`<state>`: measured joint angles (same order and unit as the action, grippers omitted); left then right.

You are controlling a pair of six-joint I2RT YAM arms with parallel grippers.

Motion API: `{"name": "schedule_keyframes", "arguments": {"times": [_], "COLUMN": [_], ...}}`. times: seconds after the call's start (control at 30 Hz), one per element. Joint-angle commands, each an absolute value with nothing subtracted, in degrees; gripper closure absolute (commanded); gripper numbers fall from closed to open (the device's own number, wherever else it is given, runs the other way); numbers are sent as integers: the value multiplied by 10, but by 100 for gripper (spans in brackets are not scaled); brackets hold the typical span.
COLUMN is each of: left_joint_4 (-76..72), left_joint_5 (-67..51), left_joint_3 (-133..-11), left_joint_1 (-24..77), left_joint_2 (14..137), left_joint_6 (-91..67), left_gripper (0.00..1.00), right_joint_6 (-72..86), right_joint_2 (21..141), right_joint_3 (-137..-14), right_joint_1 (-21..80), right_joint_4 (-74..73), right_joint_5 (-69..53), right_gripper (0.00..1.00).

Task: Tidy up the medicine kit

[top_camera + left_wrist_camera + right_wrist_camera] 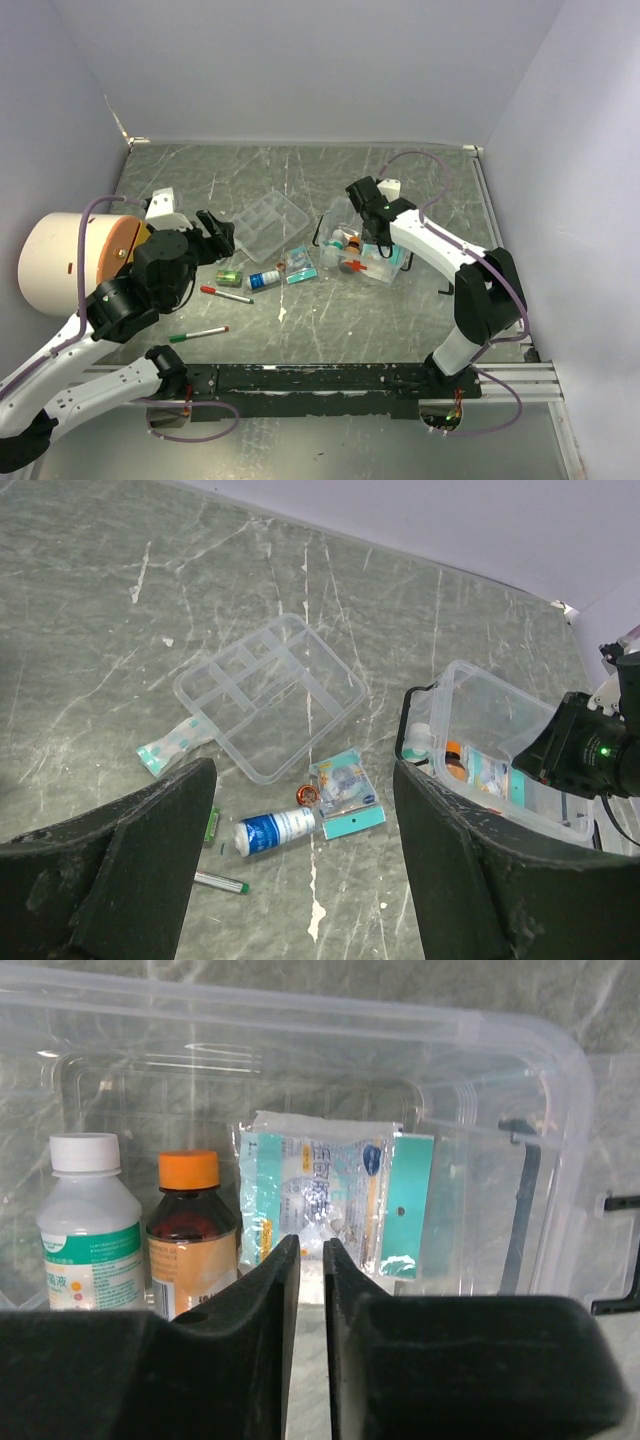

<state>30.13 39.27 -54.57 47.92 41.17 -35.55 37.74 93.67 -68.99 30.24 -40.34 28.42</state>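
My right gripper [311, 1252] hangs inside the box [500, 1035], its fingers nearly together with only a thin slit between them and nothing in it. Just past the tips a packet [320, 1195] lies flat on the box floor. An orange-capped bottle [190, 1230] and a white-capped bottle [88, 1225] lie on their sides to its left, all three close side by side. The packet looks placed to me, so this arm's step is to back out cleanly. I should lift straight up with the fingers narrow and stay off the orange-capped bottle just beside my left finger, since a sideways swing could shift either bottle. My left gripper [303, 775] is spread wide and empty, hovering above the loose things on the table. A tube [278, 830] lies there on its side, a second packet [345, 792] lies just beside it, and the tray [270, 690] sits a little beyond, apart from the box. I would take the tube next. The fingers should come down across its width rather than along its length, low enough that the round body cannot roll out, and clear of the packet so it isn't dragged along. The tray probably goes in last; whether it will seat over the lying bottles I cannot tell from here.
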Motion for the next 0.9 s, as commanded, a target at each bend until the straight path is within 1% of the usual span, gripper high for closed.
{"name": "schedule_keyframes", "arguments": {"times": [0.0, 0.1, 0.27, 0.47, 0.7, 0.87], "left_joint_4": [288, 287, 291, 290, 286, 287], "left_joint_5": [385, 384, 388, 390, 385, 385], "left_joint_3": [-543, -541, -542, -541, -538, -537], "left_joint_1": [477, 477, 477, 477, 477, 477], "left_joint_2": [415, 415, 419, 423, 430, 432], "left_joint_6": [-357, -357, -357, -359, -361, -362], "left_gripper": [17, 17, 17, 17, 17, 17], "right_joint_6": [341, 326, 325, 350, 371, 397], "right_joint_2": [951, 975, 1012, 1039, 1034, 1006], "right_joint_3": [-675, -667, -662, -663, -628, -607], "right_joint_1": [292, 289, 285, 285, 286, 286], "right_joint_4": [-333, -284, -230, -236, -244, -263], "right_joint_5": [290, 301, 321, 349, 326, 298], "right_gripper": [78, 72, 72, 79, 80, 80]}}
